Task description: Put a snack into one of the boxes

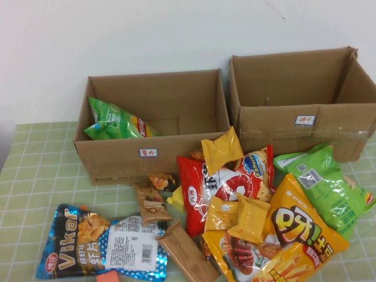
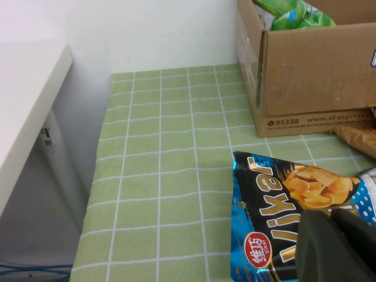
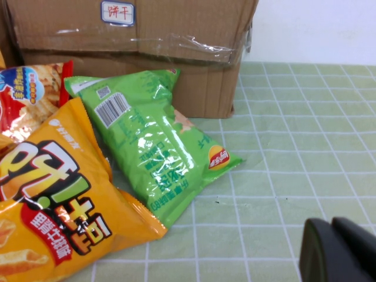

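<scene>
Two open cardboard boxes stand at the back: the left box (image 1: 117,154) holds a green chip bag (image 1: 114,122), and the right box (image 1: 282,123) shows nothing inside. Snacks lie in front. A blue Vikar bag (image 1: 88,241) lies at the front left. My left gripper (image 2: 332,216) is shut and empty high up in front of the blue bag (image 2: 282,194). My right gripper (image 3: 332,223) is shut and empty over bare cloth, beside a green bag (image 3: 153,141) and an orange bag (image 3: 47,194). Neither gripper shows in the high view.
The pile holds a red bag (image 1: 202,188), yellow packets (image 1: 222,147), brown packets (image 1: 151,202), the orange bag (image 1: 299,235) and the green bag (image 1: 323,182). The green checked cloth's left edge (image 2: 94,194) drops off beside a white surface.
</scene>
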Robot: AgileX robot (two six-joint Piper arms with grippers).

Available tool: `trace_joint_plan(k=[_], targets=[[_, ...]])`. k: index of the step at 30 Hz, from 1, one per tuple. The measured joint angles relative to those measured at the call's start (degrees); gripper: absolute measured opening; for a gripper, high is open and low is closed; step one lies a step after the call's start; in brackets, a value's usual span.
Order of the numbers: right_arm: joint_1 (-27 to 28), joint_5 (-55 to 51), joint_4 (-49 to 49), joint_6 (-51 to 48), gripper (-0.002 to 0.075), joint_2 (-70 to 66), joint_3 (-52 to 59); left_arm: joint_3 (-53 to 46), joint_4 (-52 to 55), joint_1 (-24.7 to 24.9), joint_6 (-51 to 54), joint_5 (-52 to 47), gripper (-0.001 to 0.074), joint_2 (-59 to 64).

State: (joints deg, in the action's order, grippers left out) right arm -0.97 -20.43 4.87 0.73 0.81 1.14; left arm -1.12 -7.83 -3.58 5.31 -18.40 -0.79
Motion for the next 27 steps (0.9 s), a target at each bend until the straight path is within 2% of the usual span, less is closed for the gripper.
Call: trace_joint_plan(k=[7, 10, 14, 18, 22, 27], targets=[[0.00, -0.22, 0.00, 0.00, -0.0002, 0.00, 0.00, 0.00, 0.00, 0.00, 0.00, 0.00, -0.0002, 0.00], [0.00, -4.06, 0.00, 0.00, -0.0002, 0.00, -1.85, 0.00, 0.00, 0.00, 0.00, 0.00, -0.0002, 0.00], [0.00, -10.51, 0.00, 0.00, -0.0002, 0.00, -11.59, 0.00, 0.00, -0.08, 0.00, 0.00, -0.0002, 0.00], [0.00, -11.76, 0.00, 0.00, -0.0002, 0.00, -22.31, 0.00, 0.00, -0.08, 0.00, 0.00, -0.0002, 0.00], [0.00, -7.35, 0.00, 0.00, -0.0002, 0.12, -28.74, 0.00, 0.00, -0.08, 0.00, 0.00, -0.0002, 0.00], [0.00, 2.44, 0.00, 0.00, -0.0002, 0.12, -29.31, 0.00, 0.00, -0.08, 0.00, 0.00, -0.0002, 0.00]])
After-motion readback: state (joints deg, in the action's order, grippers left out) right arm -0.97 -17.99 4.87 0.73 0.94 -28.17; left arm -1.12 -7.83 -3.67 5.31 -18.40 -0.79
